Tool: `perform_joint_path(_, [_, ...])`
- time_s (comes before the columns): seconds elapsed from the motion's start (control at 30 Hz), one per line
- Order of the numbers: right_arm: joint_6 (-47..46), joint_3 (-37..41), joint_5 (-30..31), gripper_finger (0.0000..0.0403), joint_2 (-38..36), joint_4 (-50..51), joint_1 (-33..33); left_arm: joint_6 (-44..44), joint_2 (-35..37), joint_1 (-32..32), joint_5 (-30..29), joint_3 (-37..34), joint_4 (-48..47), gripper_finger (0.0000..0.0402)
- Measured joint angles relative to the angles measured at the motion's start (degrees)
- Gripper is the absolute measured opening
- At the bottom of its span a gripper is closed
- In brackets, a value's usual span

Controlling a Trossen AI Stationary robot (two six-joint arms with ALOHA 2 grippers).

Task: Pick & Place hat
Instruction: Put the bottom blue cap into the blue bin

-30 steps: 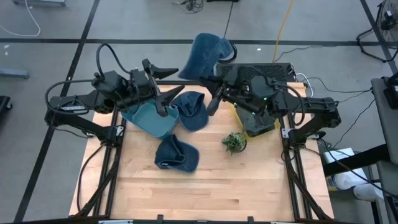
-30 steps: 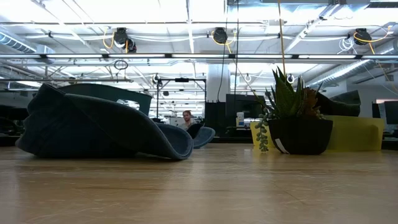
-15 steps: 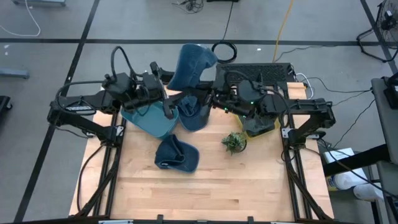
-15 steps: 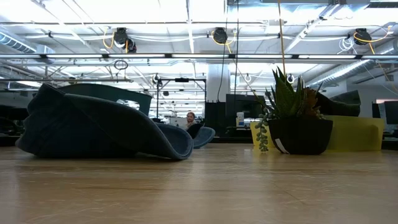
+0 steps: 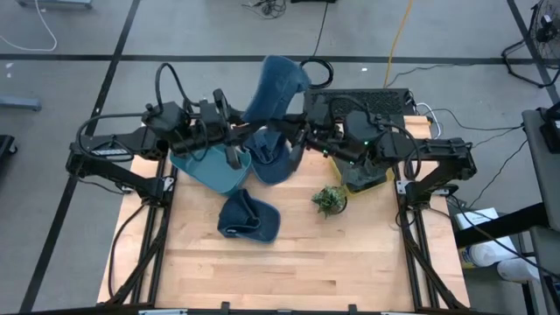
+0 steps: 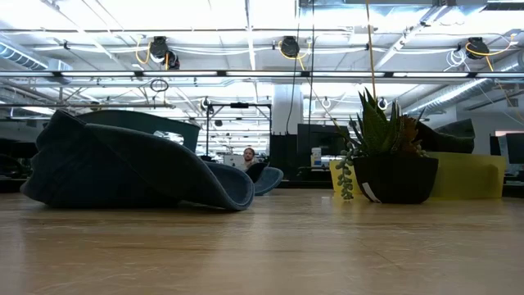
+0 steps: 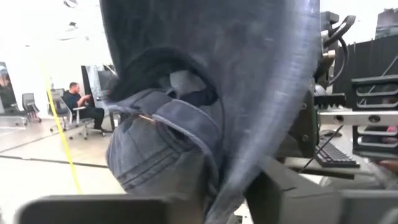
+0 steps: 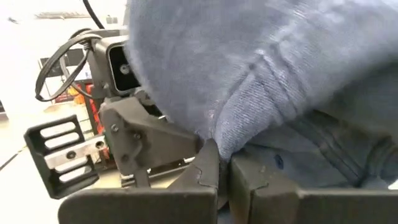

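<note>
Clock directions are read on the high view, with 12 at the far edge of the surface (image 5: pixel 289 271).

**Near.** A second hat (image 5: pixel 248 217) lies crumpled at 7 o'clock, apart from both arms. A potted plant (image 5: pixel 330 199) stands at 4 o'clock.

**Middle.**
- A teal bin (image 5: pixel 203 166) sits at 10 o'clock, tilted. The part of its inside that we can see holds nothing.
- A third hat (image 5: pixel 273 159) lies against the bin's 3 o'clock side. We cannot tell whether it overlaps the rim.
- A yellow bin (image 5: pixel 372 179) sits at 2 o'clock under the right arm. Its contents are hidden.

**Far.**
- The hat (image 5: pixel 276 83) hangs in the air at 12 o'clock, above the far edge and held up between the two arms.
- The right gripper (image 5: pixel 302 140) has its fingers pressed together on the hat's lower edge, as its wrist view shows plainly.
- The left gripper (image 5: pixel 234 147) meets the hat from 10 o'clock. Its fingers stand narrow, with the hat's fabric running down between them.

**Step in hand.** We judge this to be the carry stage: the hat is lifted and gripped from both sides.

**Next move.** We judge it calls for one arm to let go, so that the other can lower the hat into a bin without dragging the third hat.
</note>
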State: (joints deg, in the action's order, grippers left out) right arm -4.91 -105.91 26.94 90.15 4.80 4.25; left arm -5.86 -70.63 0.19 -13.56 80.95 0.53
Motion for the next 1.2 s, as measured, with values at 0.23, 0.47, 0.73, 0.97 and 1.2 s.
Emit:
perform_joint_path(0.23, [3.74,0.00,-0.26,0.0011,0.00,-0.33,-0.01,4.51,0.19,0.00,0.72,-0.02,1.88,0.0021])
perform_joint_path(0.47, [17.82,0.02,0.20,0.0084,-0.80,2.10,2.57,10.90,3.68,0.22,3.25,-0.09,2.07,0.0021])
perform_joint_path(0.73, [30.08,0.04,1.79,0.0181,-2.62,8.14,6.50,17.87,9.03,0.59,4.89,0.07,0.15,0.0021])
perform_joint_path(0.97, [49.82,0.04,5.28,0.0218,-2.84,10.86,11.08,31.55,11.13,2.29,7.20,0.05,-4.42,0.0021])
perform_joint_path(1.2, [62.46,0.04,12.30,0.0228,-2.84,9.85,12.87,41.86,10.71,3.28,8.07,0.04,-2.86,0.0021])
